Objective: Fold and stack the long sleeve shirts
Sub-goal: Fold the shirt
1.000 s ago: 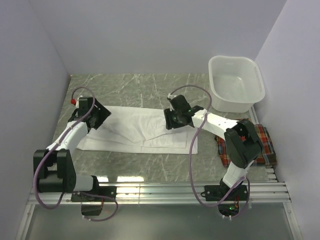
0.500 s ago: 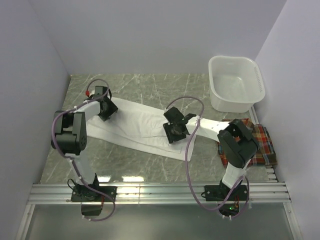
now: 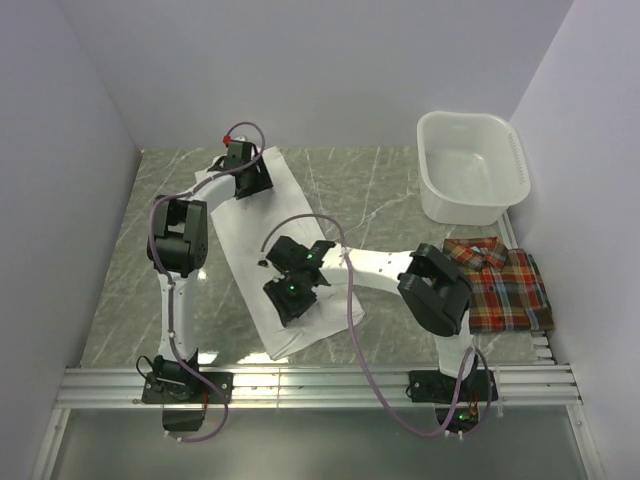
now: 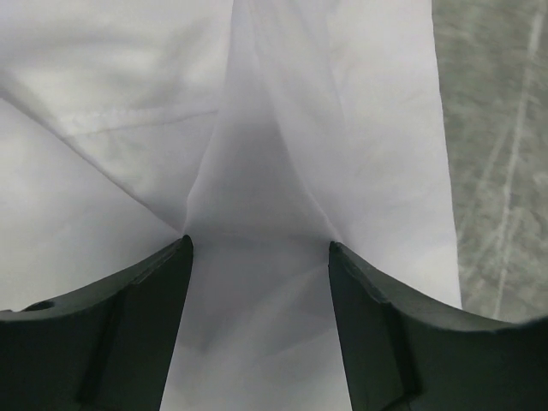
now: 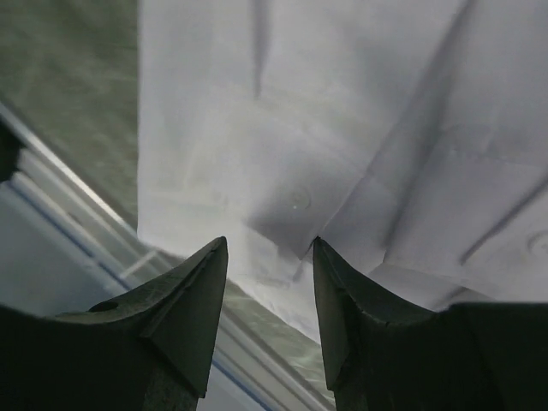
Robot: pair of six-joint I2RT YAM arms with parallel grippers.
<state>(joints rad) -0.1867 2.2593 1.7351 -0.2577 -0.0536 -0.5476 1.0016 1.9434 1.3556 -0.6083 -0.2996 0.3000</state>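
The white shirt lies folded in a long strip running from the far left towards the near rail. My left gripper is on its far end. In the left wrist view its jaws stand apart, tips down on the white cloth, which ridges up between them. My right gripper is on the strip's near part. Its jaws stand apart over a folded edge of the shirt. The plaid shirt lies flat at the right, apart from both grippers.
A white plastic basin stands at the back right. Metal rails run along the table's near edge, close to the shirt's near end and visible beside it in the right wrist view. Walls close in left, right and back.
The white shirt has swung from lying across the table to running far-to-near. My left gripper moved far and right with its end; my right gripper moved near and left, uncovering the plaid shirt.
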